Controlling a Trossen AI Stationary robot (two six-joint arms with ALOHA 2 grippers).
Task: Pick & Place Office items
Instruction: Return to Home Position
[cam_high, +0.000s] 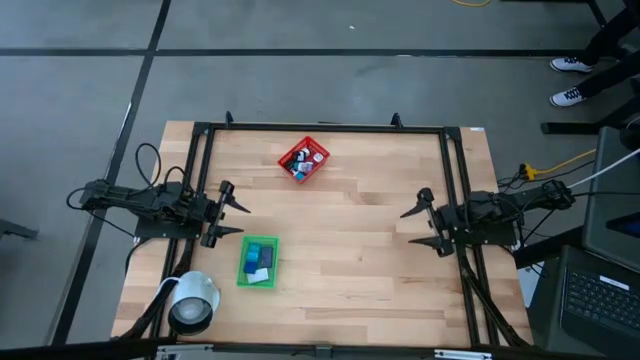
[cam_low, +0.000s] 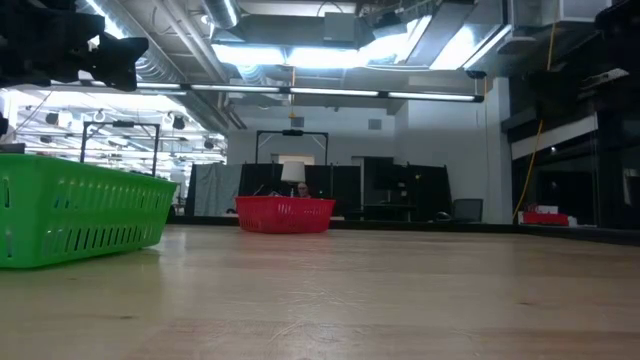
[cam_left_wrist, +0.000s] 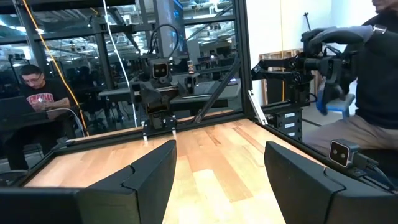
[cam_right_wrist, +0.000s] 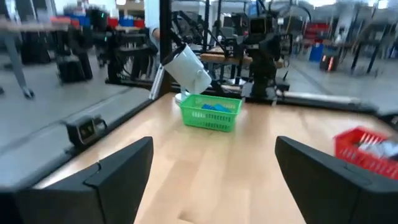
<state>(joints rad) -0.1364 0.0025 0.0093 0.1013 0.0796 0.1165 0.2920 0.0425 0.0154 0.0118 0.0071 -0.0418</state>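
The left claw (cam_high: 236, 219) hangs over the left side of the desk (cam_high: 350, 270), its two fingers (cam_left_wrist: 149, 177) spread wide with nothing between them but bare wood. The right claw (cam_high: 414, 226) mirrors it on the right side, likewise wide open and empty, facing the left one across the desk. Just beside the left claw, toward the near edge, sits the green tray (cam_high: 243, 270), holding a few blue pieces (cam_high: 262, 256). The other office items (cam_high: 301, 161), a jumble of blue, white and dark bits, lie in the red basket (cam_high: 321, 152) near the far edge, between the two arms and well apart from both claws. A white cylindrical object (cam_high: 195, 300) stands at the near left corner.
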